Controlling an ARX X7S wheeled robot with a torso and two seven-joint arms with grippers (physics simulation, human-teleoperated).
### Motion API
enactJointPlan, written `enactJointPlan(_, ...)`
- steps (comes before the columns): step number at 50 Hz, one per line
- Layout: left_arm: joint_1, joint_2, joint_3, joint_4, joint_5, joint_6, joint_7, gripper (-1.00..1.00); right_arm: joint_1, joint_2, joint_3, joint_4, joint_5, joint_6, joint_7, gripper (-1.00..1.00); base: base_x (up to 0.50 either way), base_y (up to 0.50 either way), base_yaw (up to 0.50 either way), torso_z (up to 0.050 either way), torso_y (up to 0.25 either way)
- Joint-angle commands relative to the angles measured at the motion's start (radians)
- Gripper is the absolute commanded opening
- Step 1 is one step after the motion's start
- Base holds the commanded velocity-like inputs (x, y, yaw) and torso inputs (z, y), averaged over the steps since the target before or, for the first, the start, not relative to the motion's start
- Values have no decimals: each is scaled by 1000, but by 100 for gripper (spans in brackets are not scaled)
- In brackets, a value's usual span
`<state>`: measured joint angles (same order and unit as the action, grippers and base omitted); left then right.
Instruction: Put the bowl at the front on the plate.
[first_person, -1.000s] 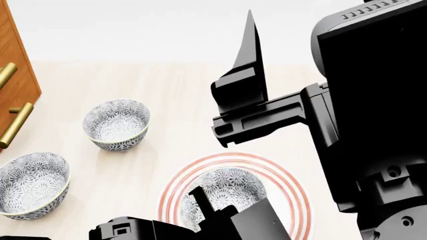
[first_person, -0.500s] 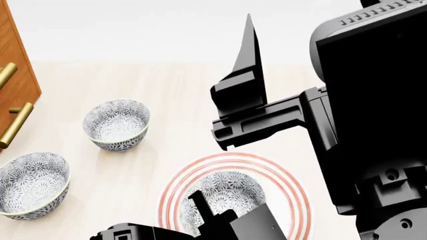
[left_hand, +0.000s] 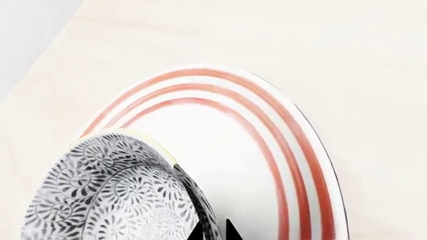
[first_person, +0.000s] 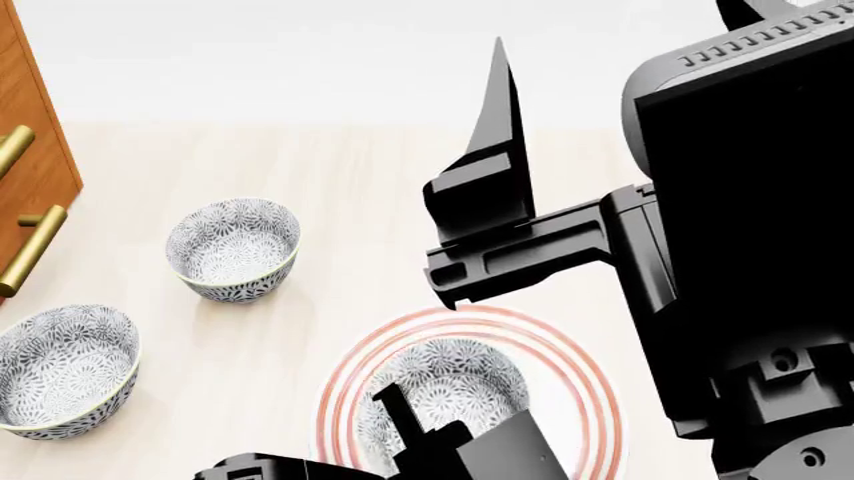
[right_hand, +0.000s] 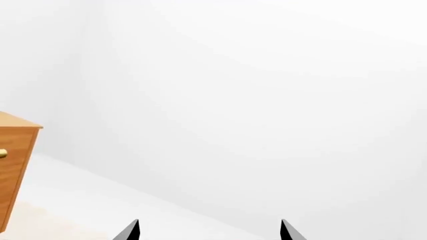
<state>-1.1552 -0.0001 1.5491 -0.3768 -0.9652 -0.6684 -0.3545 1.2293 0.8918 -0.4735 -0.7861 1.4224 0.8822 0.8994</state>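
At the far left of the head view stands a wooden cabinet (first_person: 30, 160) with brass handles (first_person: 32, 250). To its right, on the pale desk (first_person: 334, 200), there are two patterned bowls: one near the left edge (first_person: 60, 368) and one further back (first_person: 234, 246). They are apart from each other and well apart from the plate.

Further right is the plate (first_person: 587, 370), white with three red rings. The bowl (first_person: 454, 385) sits inside the rings, with white plate visible on its right side. The left end effector (first_person: 400, 425) is at the near side of the bowl. In the left wrist view its two dark fingertips (left_hand: 230, 231) stand close together at the bowl's rim (left_hand: 193, 200), one on each side of the wall, so it seems clenched on the bowl (left_hand: 113, 195). The plate (left_hand: 267, 135) lies flat under it, and the bowl is near one side of the plate, not in the centre. If the bowl rests fully on the plate or is a little lifted, I cannot tell.

At the right, the right end effector (first_person: 497, 170) is raised high above the desk and holds nothing. In the right wrist view its fingertips (right_hand: 130, 231) are wide apart, so it is released, with only a white wall (right_hand: 267, 100) and a corner of the cabinet (right_hand: 13, 170) before it.
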Motion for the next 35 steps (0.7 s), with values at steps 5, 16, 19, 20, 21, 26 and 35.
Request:
enactJointPlan(5, -3, 0, -1, 8, 13, 14, -33, 100, -8, 6, 2, -5, -5, -8, -3, 100, 0, 0, 0, 0, 0)
enactJointPlan(16, -9, 0, -2, 33, 9, 36, -22, 100, -3, 8, 2, -4, -2, -8, -6, 100, 0, 0, 0, 0, 0)
enactJointPlan(19, -14, 0, -1, 45, -4, 44, -27, 100, -5, 10, 3, -5, -3, -9, -7, 100, 0, 0, 0, 0, 0)
enactJointPlan(20, -17, 0, -3, 55, -13, 50, -27, 100, -7, 9, 3, -6, -5, -11, -7, 100, 0, 0, 0, 0, 0)
enactJointPlan(21, -19, 0, -3, 57, -19, 56, -27, 100, -6, 9, 3, -6, -5, -11, -7, 100, 0, 0, 0, 0, 0)
enactJointPlan(26, -37, 0, -7, 70, -63, 81, -26, 100, -8, 9, 2, -9, -5, -12, -6, 100, 0, 0, 0, 0, 0)
enactJointPlan(35, -69, -24, -37, 100, -117, 104, -21, 100, -5, 7, 0, -11, -4, -10, 0, 100, 0, 0, 0, 0, 0)
